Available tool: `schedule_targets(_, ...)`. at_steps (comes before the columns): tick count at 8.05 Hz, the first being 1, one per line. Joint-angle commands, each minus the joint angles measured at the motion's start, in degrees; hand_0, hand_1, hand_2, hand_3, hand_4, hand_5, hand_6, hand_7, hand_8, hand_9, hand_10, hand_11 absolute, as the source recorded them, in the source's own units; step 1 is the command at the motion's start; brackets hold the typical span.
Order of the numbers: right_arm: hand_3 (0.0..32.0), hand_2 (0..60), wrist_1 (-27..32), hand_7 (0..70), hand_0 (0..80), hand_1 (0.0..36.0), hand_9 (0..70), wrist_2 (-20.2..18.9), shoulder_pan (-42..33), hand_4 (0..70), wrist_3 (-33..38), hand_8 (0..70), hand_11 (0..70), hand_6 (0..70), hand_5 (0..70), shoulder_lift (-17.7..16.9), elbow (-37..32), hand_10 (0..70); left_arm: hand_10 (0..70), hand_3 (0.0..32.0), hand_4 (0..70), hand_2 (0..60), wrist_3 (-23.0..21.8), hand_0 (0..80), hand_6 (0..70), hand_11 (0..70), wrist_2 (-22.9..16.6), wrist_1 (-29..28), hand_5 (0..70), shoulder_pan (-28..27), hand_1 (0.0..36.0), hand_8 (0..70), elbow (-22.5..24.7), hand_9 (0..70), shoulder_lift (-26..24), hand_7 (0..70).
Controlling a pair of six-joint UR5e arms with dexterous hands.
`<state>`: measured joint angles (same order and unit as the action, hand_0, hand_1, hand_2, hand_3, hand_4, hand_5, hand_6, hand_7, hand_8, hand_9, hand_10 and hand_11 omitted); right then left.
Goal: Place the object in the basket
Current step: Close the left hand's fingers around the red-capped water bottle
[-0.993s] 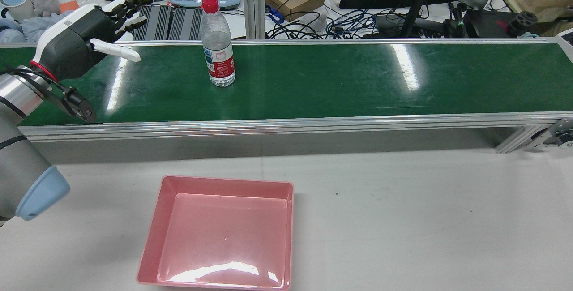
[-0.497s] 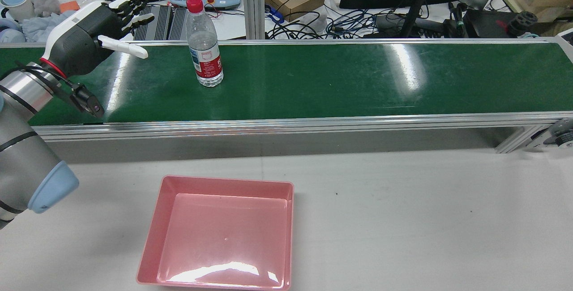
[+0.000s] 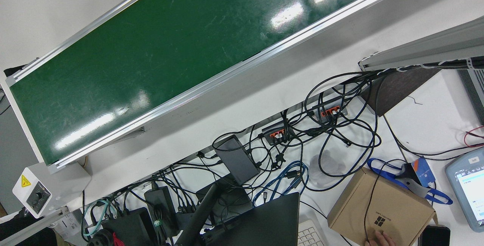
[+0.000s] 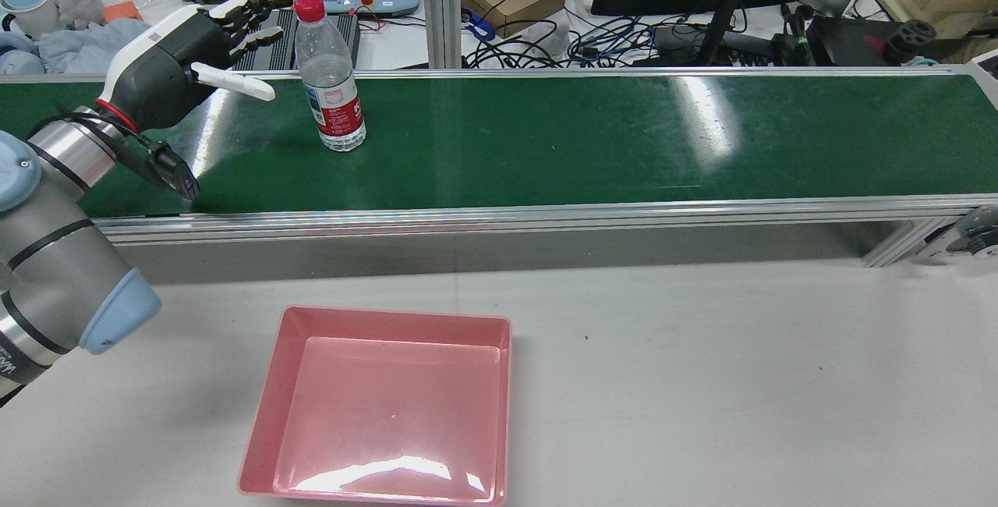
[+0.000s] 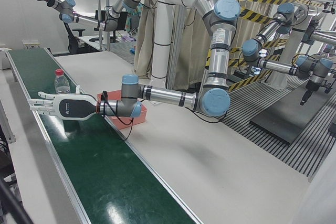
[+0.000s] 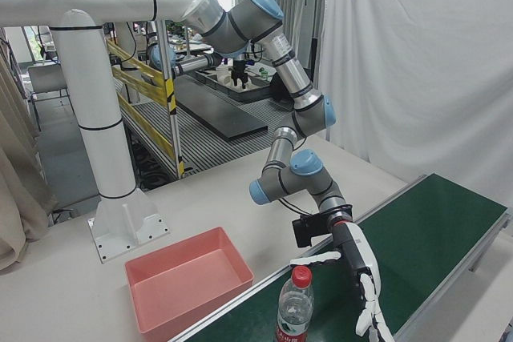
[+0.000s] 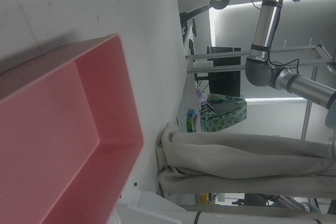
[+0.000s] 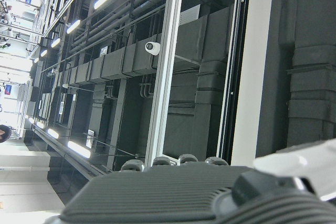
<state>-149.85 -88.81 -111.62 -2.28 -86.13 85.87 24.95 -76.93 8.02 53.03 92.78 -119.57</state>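
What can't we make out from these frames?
- Bottle label text: too small in the rear view; its base is cut off by the bottom edge in the right-front view.
- Right hand: only its dark back and part of a white finger show at the bottom of the right hand view; the rest unseen.
- Basket: cropped by the left hand view's edges.
- Front view: bottle and hands outside frame.

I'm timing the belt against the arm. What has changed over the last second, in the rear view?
The water bottle has ridden the green belt toward the view's left, still upright. The left hand has come right to meet it, fingers spread, not yet touching. The pink basket stayed put, with nothing in it.
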Motion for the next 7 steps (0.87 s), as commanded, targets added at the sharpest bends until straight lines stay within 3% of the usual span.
schedule_targets(1,0.0,0.0,0.0,0.0,0.0,0.0,0.0,0.0,0.0,0.0,0.0,0.0,0.0,0.0,0.0,0.0,0.0,0.0,7.7,0.0,13.7,0.0,-0.1,56.4,4.5,13.2,-0.2,0.6,21.6,0.0,17.7,3.0,0.6,1.6,0.1,2.3)
schedule_targets(7,0.0,0.0,0.0,0.0,0.0,0.0,0.0,0.0,0.0,0.0,0.0,0.0,0.0,0.0,0.0,0.0,0.0,0.0,7.4,0.0,12.1,0.0,0.2,57.8,3.6,13.0,-0.1,1.9,21.6,-3.3,19.0,2.3,1.2,1.4,0.2,2.0)
